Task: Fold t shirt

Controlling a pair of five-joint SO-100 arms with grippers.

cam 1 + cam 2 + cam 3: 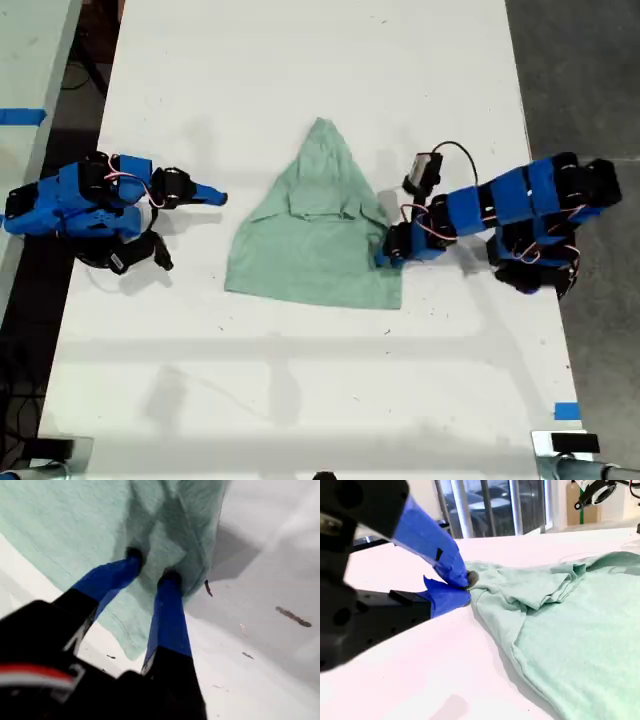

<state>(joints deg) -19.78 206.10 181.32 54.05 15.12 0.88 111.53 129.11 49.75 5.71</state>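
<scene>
The pale mint-green t shirt (pixel 315 235) lies on the white table (pixel 300 380), its upper part folded in to a point toward the far edge. My first gripper (pixel 386 252) reaches in from the exterior view's right to the shirt's lower right edge. In the first wrist view its blue fingers (pixel 167 610) are part open with their tips at the shirt (pixel 75 525), and the cloth edge stands off the table. My second gripper (pixel 213 195) is at the exterior view's left, shut and empty, a short way from the shirt. Its tips (pixel 467 587) meet just short of the shirt (pixel 570 625).
A blue tape mark (pixel 566 410) sits near the table's front corner at the exterior view's right. A second table with blue tape (pixel 20 116) stands at the exterior view's left. Small dark marks (pixel 292 616) dot the table surface near the shirt's edge.
</scene>
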